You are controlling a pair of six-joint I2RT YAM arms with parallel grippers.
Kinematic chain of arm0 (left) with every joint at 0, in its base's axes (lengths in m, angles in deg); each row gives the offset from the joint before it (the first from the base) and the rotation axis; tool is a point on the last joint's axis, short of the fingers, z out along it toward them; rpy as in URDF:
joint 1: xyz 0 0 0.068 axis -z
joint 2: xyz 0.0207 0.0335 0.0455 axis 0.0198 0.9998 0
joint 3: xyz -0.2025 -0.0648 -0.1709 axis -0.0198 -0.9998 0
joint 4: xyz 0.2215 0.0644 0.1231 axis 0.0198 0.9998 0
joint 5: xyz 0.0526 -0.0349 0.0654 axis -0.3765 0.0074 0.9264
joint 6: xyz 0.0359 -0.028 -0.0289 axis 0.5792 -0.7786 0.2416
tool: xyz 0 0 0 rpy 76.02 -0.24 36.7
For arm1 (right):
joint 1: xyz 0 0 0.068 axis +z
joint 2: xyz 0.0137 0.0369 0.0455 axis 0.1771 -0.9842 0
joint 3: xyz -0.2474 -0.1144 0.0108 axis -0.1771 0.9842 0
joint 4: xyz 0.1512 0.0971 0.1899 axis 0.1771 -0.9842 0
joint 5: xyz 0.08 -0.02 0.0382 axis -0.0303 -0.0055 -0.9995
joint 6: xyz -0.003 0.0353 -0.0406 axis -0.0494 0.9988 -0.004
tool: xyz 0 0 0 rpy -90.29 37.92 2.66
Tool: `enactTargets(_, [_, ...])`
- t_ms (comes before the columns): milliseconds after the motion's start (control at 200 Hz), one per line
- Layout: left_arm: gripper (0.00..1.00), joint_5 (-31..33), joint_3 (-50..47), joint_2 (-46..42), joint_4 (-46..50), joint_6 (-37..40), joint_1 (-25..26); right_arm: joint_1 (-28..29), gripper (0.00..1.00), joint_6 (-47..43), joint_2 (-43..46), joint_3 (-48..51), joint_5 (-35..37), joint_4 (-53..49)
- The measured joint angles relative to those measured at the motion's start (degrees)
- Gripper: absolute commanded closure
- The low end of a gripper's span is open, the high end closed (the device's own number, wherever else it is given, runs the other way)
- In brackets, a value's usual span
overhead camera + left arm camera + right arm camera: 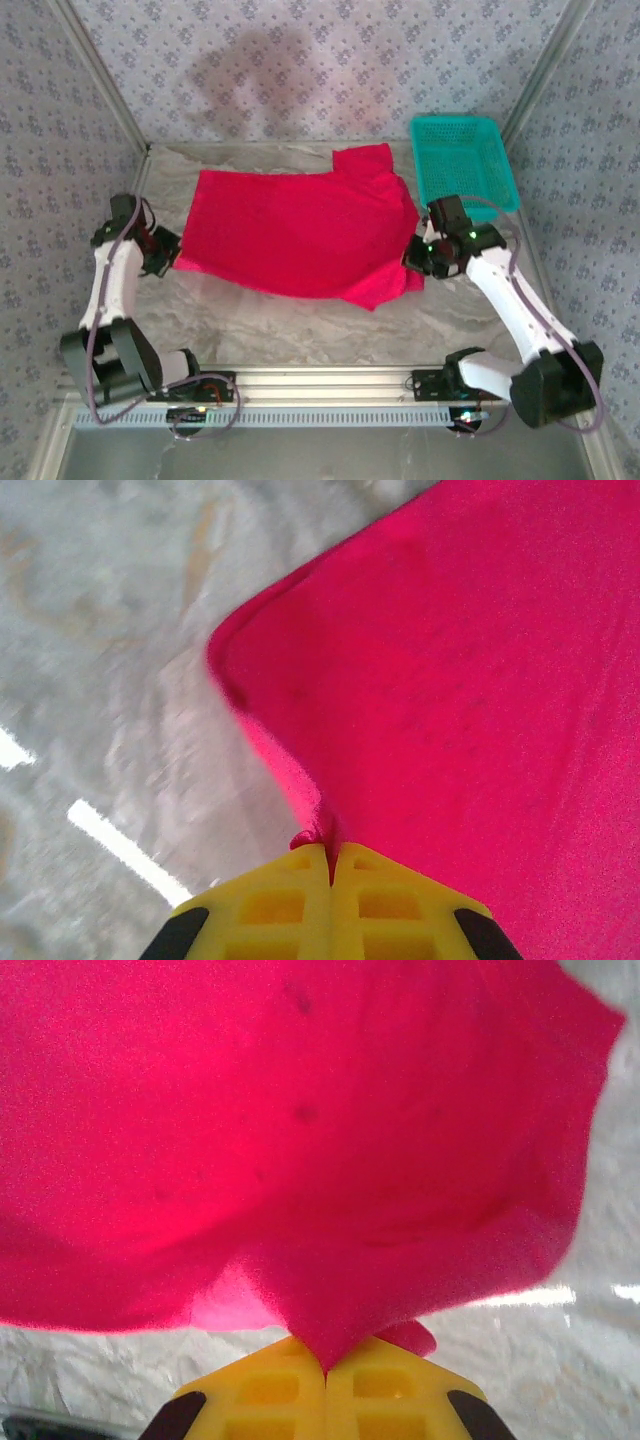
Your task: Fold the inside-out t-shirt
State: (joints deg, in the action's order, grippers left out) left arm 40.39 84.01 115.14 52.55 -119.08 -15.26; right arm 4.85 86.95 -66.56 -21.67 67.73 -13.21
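Red t-shirt [300, 235] spread between both arms | left pincer [330, 854] pinching its hem corner | right pincer [325, 1358] pinching opposite edge

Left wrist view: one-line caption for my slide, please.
Left gripper pinching an edge of the red t-shirt above the marbled table.

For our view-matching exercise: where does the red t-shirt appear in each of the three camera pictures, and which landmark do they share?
Top external: red t-shirt spread across the middle of the tabletop, between left gripper and right gripper.
Left wrist: red t-shirt across right and top, edge pinched at bottom centre.
Right wrist: red t-shirt across the top, pinched at bottom centre.
Shared landmark: grey marbled tabletop.
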Motion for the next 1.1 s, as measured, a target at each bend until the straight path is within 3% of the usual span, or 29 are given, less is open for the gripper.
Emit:
enactTargets(385, [1.0, 1.57, 19.71, 27.1, -2.91, 1.01, 3.06, -2.56, 1.0, -4.26, -22.01, -18.86, -1.62, 4.55])
enactTargets(840, [1.0, 1.79, 38.88, 45.38, 1.6, 3.06, 4.02, -5.03, 0.99, -4.28, -43.93, -36.61, -2.38, 4.83])
enactTargets(880, [0.96, 1.77, 41.35, 47.87, 2.47, 3.26, 4.02, -5.51, 0.93, -4.26, -46.71, -39.23, -2.64, 4.55])
enactTargets(939, [0.78, 1.7, 44.96, 51.32, 3.74, 3.74, 4.02, -6.21, 0.64, -3.98, -50.99, -43.76, -2.84, 3.91])
enactTargets(1004, [0.57, 1.53, 49.48, 55.25, 5.68, 4.44, 4.02, -6.84, 0.45, -4.31, -56.43, -50.36, -3.15, 1.97])
enactTargets(1039, [0.51, 1.57, 52.5, 57.42, 7.08, 4.98, 4.02, -7.02, 0.38, -4.81, -58.99, -53.7, -2.97, 0.83])
enactTargets(1099, [0.49, 1.86, 56.96, 60.04, 9.53, 5.77, 4.15, -7.15, 0.34, -5.99, -61.46, -56.83, -2.67, -0.42])
